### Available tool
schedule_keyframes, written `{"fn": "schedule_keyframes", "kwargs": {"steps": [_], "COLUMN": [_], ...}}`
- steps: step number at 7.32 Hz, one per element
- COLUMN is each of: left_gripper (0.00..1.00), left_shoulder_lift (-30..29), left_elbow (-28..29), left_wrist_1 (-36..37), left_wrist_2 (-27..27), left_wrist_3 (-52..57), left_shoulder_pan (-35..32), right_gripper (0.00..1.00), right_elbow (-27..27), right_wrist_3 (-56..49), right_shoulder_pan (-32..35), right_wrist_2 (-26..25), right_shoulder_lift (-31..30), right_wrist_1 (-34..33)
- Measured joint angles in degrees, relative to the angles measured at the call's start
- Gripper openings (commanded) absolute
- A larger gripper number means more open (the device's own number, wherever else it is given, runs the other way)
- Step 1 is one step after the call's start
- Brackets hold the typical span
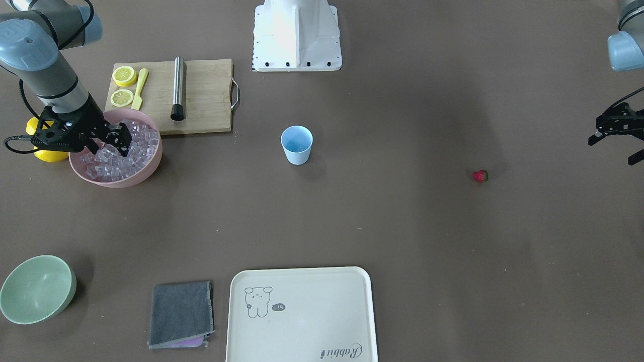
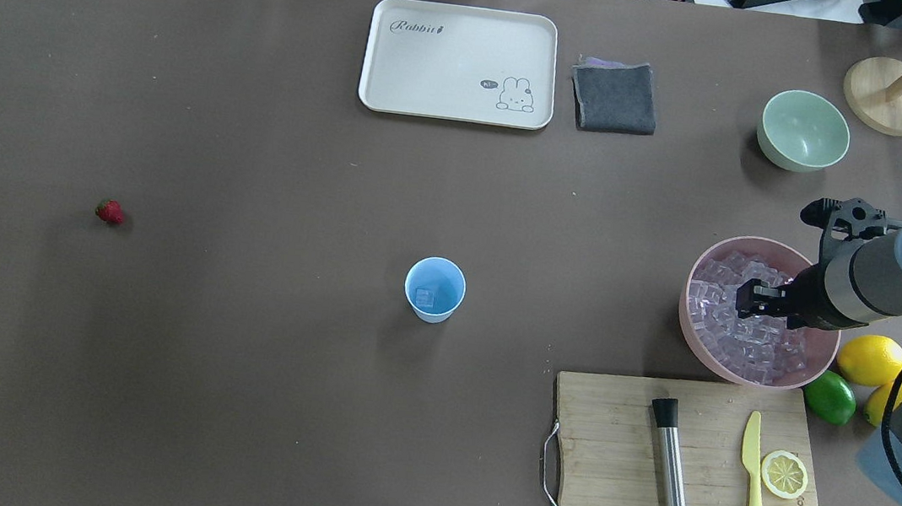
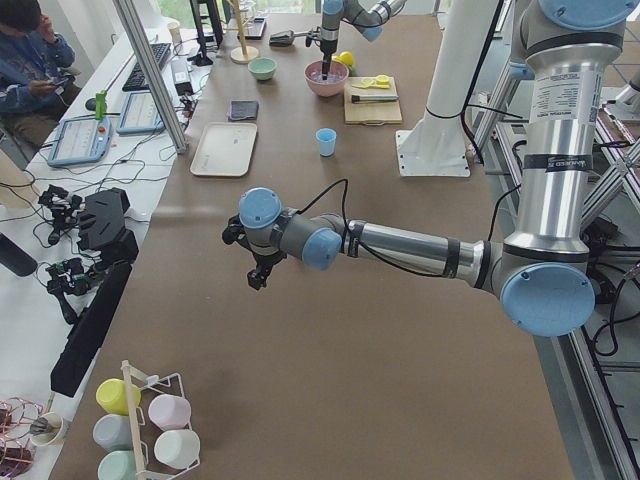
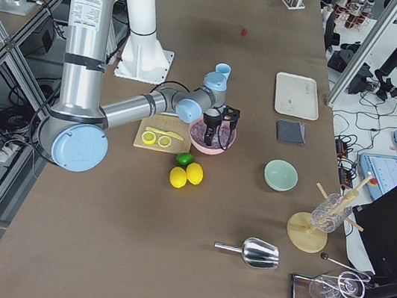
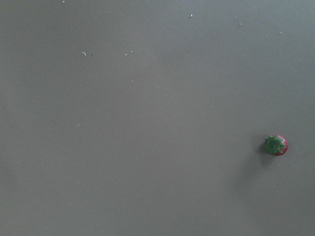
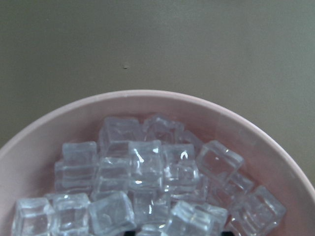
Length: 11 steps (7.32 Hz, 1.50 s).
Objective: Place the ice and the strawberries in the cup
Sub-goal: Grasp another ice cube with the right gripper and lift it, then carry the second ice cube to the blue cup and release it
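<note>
The light-blue cup (image 2: 435, 288) stands upright mid-table with one ice cube (image 2: 424, 298) inside; it also shows in the front view (image 1: 297, 145). A heap of clear ice cubes (image 6: 147, 182) fills the pink bowl (image 2: 700, 269). My right gripper (image 1: 111, 145) is open, its fingers dipped among the ice in that bowl. The small red strawberry (image 2: 110, 212) lies alone on the table, far to the cup's left. My left gripper (image 1: 615, 150) hovers open and empty beyond the strawberry (image 5: 275, 145), which shows at the right of its wrist view.
A wooden cutting board (image 2: 621, 476) with a steel muddler, a yellow knife and lemon slices lies beside the pink bowl. Lemons (image 2: 870, 358) and a lime (image 2: 829, 396) sit by the bowl. A pale green bowl (image 2: 803, 130), a grey cloth (image 2: 615, 96) and a cream tray (image 2: 455, 109) lie along the far side.
</note>
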Motion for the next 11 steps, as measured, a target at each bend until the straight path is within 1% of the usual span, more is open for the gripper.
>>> {"fn": "schedule_keyframes", "kwargs": {"steps": [5, 8, 10, 11], "left_gripper": [0.98, 0.98, 0.98, 0.98], "left_shoulder_lift": [0.16, 0.41, 0.5, 0.52], "left_elbow": [0.2, 0.23, 0.25, 0.26], "left_wrist_1": [-1.03, -1.26, -1.53, -1.57], "left_wrist_2": [0.0, 0.0, 0.0, 0.0], "left_wrist_3": [0.0, 0.0, 0.0, 0.0], "left_shoulder_pan": [0.09, 0.09, 0.09, 0.12], "right_gripper": [0.0, 0.0, 0.0, 0.0], "right_elbow": [1.3, 4.21, 4.93, 4.92], "right_wrist_3": [-0.52, -0.56, -0.47, -0.31], "right_shoulder_pan": [0.02, 3.28, 4.38, 4.33], "right_wrist_2": [0.57, 4.47, 5.86, 6.13], "right_shoulder_lift": [0.36, 0.63, 2.75, 6.25], "right_wrist_1": [-0.16, -0.71, -1.48, -4.85]}}
